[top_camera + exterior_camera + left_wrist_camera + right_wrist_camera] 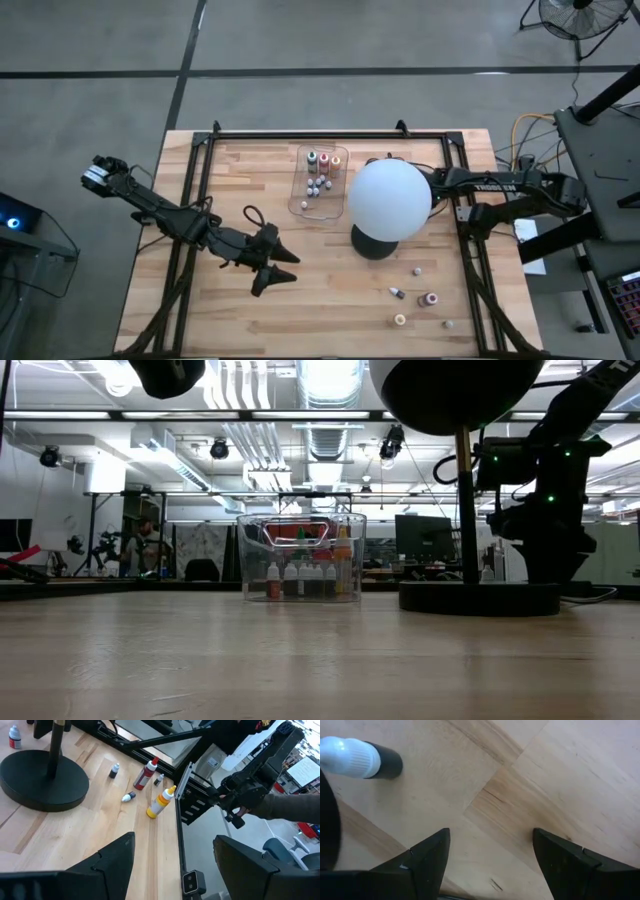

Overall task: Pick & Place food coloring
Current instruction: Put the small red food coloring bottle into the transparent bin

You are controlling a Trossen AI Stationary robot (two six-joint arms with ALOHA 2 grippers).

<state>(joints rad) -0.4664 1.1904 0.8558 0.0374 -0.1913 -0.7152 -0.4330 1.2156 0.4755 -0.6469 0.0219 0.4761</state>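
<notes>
Main risk is the white globe lamp point(389, 199): the right arm reaches in behind or under it in the high view, so the right gripper point(490, 855) is hidden from above, and any lift or swing near there could clip the globe or its stem and tip the lamp onto the clear tray point(302, 205). Right gripper fingers stand apart with nothing between them, low over bare wood, a dark white-capped vial point(357, 759) standing just beside them; a sloppy close could knock it over. Left gripper point(277, 268) also has fingers apart and empty, hovering mid-table in front of the tray. Some food coloring bottles already stand in the tray; loose ones remain near the right front corner: a red bottle point(145, 774), a yellow bottle point(160, 803), small vials point(398, 293). They sit close to the table's front edge, so a push could send them off. The front left of the table has open room; the lamp base point(374, 243) crowds the path between the loose bottles and the tray.
</notes>
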